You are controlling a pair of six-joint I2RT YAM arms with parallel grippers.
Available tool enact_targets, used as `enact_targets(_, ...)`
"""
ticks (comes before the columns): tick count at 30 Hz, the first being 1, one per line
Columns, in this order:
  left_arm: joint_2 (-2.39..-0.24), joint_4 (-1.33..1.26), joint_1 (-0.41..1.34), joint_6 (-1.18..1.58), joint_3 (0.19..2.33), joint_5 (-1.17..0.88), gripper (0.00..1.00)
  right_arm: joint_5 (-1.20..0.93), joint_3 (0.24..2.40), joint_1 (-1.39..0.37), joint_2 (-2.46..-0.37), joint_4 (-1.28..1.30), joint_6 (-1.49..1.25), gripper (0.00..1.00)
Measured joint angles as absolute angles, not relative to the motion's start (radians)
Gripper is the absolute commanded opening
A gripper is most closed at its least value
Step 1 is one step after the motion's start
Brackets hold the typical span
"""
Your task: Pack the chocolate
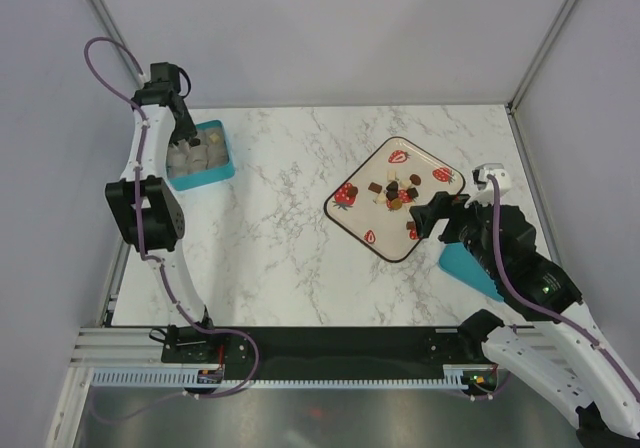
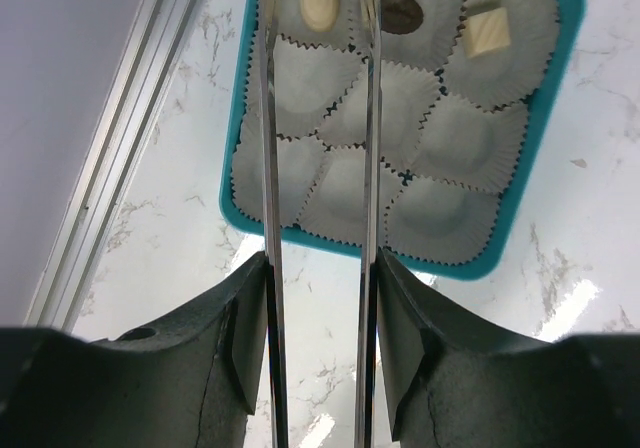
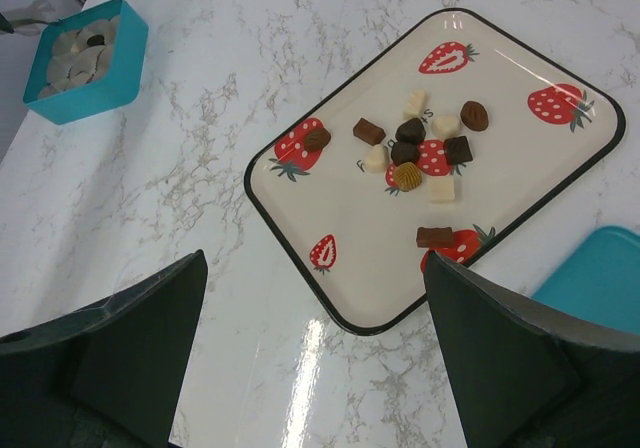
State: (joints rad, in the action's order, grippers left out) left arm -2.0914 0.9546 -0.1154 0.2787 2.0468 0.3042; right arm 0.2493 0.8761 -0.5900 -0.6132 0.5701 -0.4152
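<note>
Now: box [image 2: 540, 108] holds three chocolates [image 2: 401, 13], more loose on tray [image 3: 330, 208]. Your left gripper [image 2: 318, 298] pinches tongs [image 2: 370, 168]; right gripper [image 3: 312, 278] gapes.

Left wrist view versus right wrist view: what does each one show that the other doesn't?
Only the left wrist view shows the tongs in the left tool, and the teal box close enough to count its paper cups: three hold chocolate, six are empty. Only the right wrist view shows the strawberry tray with loose chocolate and a flat teal piece. Both show the teal box on the marble table.
</note>
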Motion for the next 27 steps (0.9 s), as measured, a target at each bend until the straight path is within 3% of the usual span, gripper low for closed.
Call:
enact_targets(7, -1.920, 0.952, -0.038, 0.249, 1.998, 0.260, 0.51, 0.249, 0.912, -0.590, -0.590, 0.597, -0.417, 0.98)
enact_targets(16, -1.766, 0.917, 0.482, 0.237, 1.838, 0.164, 0.51, 0.266, 0.937, -0.590, -0.570, 0.658, -0.419, 0.98)
enact_targets(27, -1.737, 0.886, 0.867, 0.239, 1.777, 0.043, 0.53, 0.295, 0.974, -0.590, -0.546, 0.719, -0.419, 0.98)
